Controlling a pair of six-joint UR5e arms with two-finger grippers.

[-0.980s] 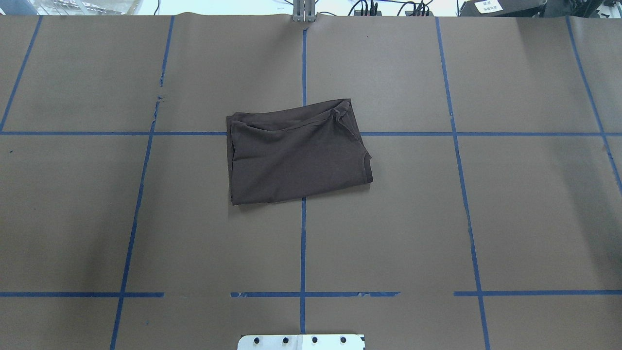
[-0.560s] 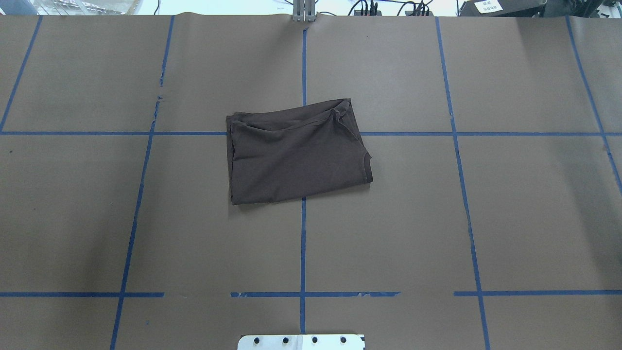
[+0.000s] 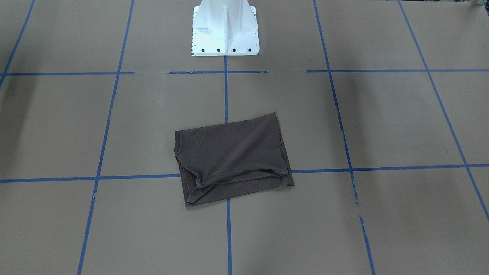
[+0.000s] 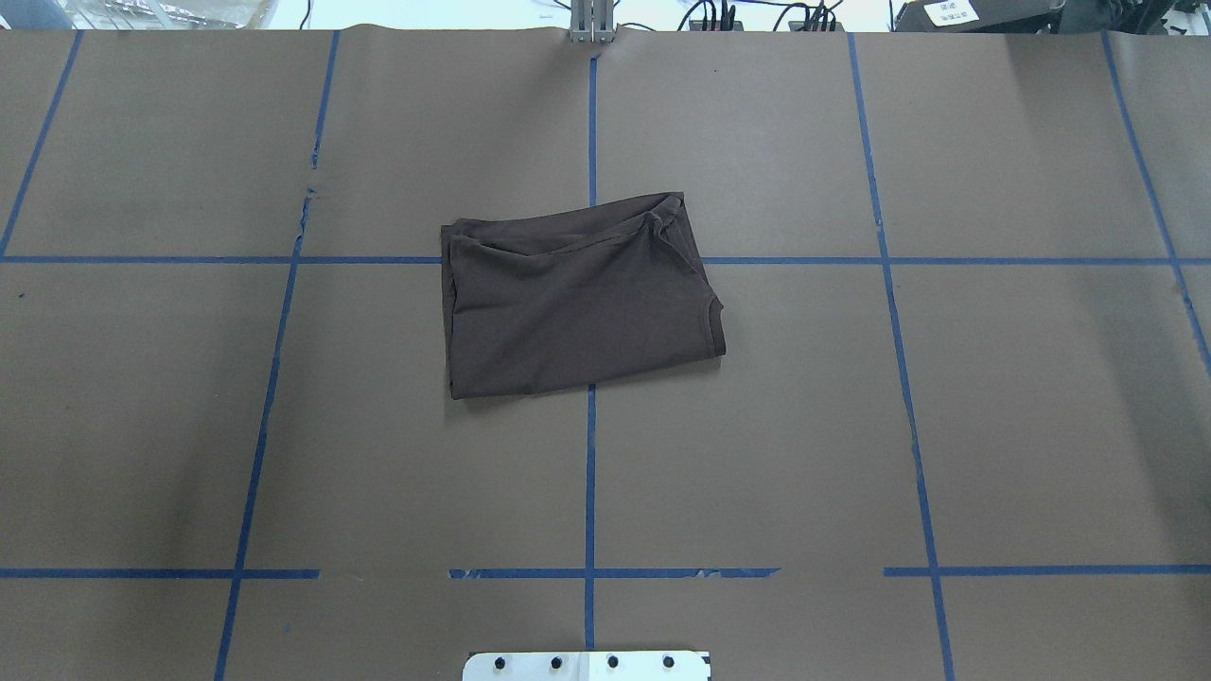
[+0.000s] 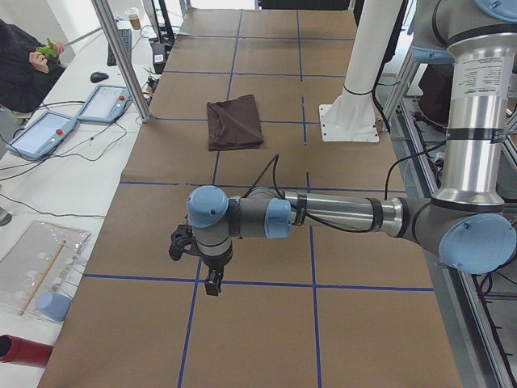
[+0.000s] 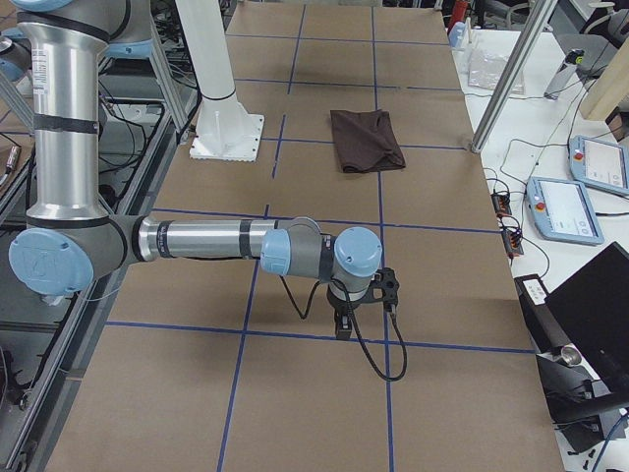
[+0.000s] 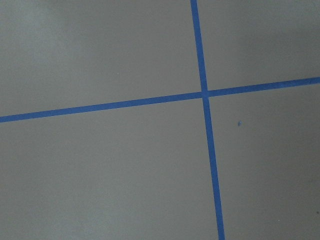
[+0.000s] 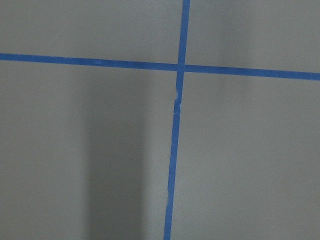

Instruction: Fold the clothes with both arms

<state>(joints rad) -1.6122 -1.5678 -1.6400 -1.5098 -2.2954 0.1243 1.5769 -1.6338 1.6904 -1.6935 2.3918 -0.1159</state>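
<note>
T-shirt [image 4: 577, 298]: folded into a rectangle, lying flat at the centre of the desk [image 4: 851, 454] — collar edge toward robot's right
left end effector [image 5: 212, 288]: pointing down over bare desk, well apart from T-shirt — opening: cannot tell
right end effector [image 6: 342, 329]: same at the opposite end; opening: cannot tell

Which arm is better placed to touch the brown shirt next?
Neither clearly. The folded shirt straddles the middle tape line, and the left hand and right hand both hang far off, over opposite ends of the table.
</note>
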